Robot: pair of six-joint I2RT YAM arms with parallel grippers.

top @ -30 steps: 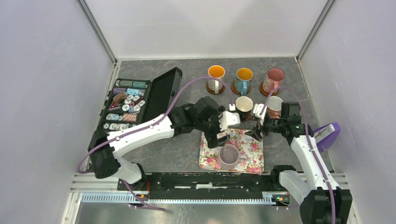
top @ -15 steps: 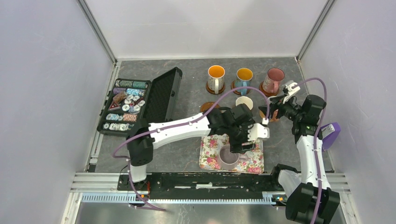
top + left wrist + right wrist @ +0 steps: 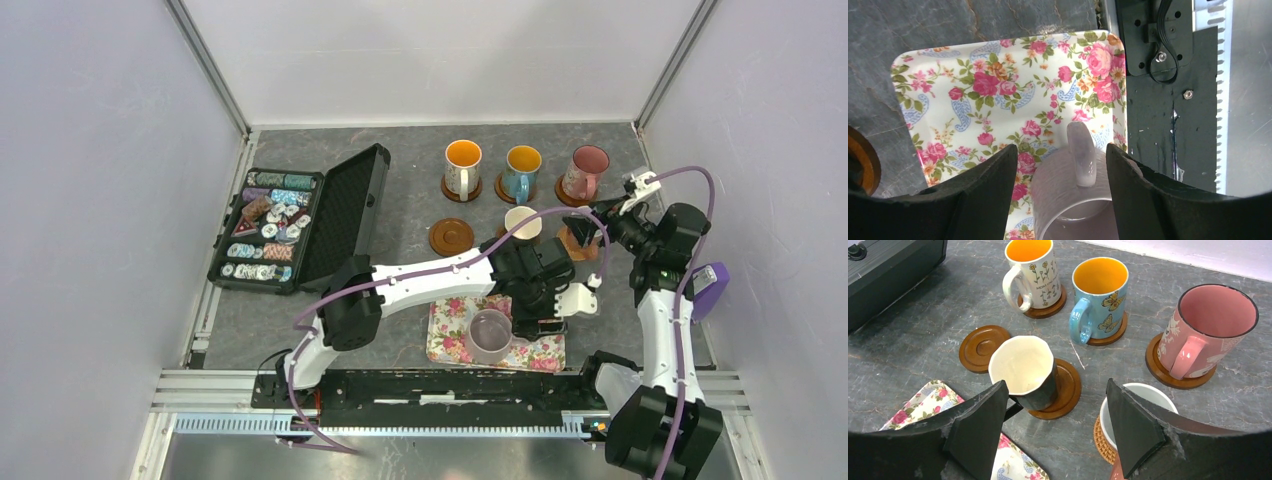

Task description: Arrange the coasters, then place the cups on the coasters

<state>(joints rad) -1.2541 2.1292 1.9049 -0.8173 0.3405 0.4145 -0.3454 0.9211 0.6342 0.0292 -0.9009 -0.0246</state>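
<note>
Standing upright, mouth up, on the floral tray nearest the arm bases: lilac mug, long axis vertical, handle turned toward the robot's right.

Left gripper: lowered at that handle, jaws apart, one finger on either side with a gap showing on both sides; nothing gripped.

Beyond the tray, middle row, left to right:
- bare brown coaster, flat on the table;
- black mug, cream inside, upright on a second brown coaster, handle on the tray side and partly hidden behind a finger;
- white-pink mug, upright on the cork coaster, largely covered in the wrist view.

Right gripper: raised over the right end of that row, jaws wide, empty.

Far row, left to right: white floral mug, blue butterfly mug, pink mug; each upright on one of the far-row coasters, handles turned toward the near side.

Far left: open poker-chip case.

Changed over the last second:
- left arm stretched further right, its gripper shifted from the tray's far edge to the lilac mug's handle, jaws narrowed;
- right arm drawn back from between the black and white-pink mugs toward the right wall;
- bare brown coaster uncovered;
- mugs unmoved.
</note>
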